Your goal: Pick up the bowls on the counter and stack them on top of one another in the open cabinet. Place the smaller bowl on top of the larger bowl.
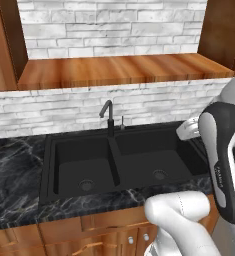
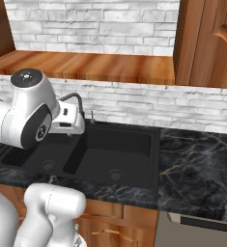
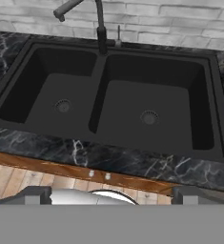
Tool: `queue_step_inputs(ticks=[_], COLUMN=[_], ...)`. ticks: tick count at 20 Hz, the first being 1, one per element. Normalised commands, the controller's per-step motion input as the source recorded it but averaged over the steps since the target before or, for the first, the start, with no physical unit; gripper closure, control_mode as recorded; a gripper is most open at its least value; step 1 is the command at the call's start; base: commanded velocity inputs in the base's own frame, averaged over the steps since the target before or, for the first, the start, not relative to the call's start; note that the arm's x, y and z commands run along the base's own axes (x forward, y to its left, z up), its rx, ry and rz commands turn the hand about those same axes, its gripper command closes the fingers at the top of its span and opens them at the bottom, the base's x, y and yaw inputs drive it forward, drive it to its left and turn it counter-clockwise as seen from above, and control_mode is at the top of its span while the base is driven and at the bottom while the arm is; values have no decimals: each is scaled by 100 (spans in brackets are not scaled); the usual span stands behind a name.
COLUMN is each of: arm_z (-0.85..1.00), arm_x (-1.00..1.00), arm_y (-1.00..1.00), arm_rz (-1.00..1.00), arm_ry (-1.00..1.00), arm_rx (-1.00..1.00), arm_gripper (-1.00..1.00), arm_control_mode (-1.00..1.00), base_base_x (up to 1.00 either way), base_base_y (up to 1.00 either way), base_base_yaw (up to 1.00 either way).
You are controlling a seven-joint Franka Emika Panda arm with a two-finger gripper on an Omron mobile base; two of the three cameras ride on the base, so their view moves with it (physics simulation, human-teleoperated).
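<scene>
Open cabinet (image 1: 124, 70) with wood floor and white brick back sits above and beyond the pincer (image 3: 111, 194). Pincer is spread wide, nothing between its tips, hovering over the near edge of the black marble surface (image 3: 108, 159). Double black sink (image 3: 132, 109) lies just ahead, faucet (image 3: 100, 28) behind it.
</scene>
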Motion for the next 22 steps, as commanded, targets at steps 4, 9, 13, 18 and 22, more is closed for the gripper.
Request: queue_step_inputs(ticks=[4, 9, 13, 18, 22], arm_z=[0, 0, 0, 0, 0], arm_x=[0, 0, 0, 0, 0], arm_y=[0, 0, 0, 0, 0], arm_rz=[0, 0, 0, 0, 0], arm_ry=[0, 0, 0, 0, 0], arm_rx=[0, 0, 0, 0, 0], arm_gripper=[-100, -100, -100, -100, -100], arm_control_mode=[100, 100, 100, 100, 100], base_base_x=[-29, -71, -32, -2, 0], base_base_y=[-4, -1, 23, 69, 93], base_base_yaw=[0, 0, 0, 0, 0])
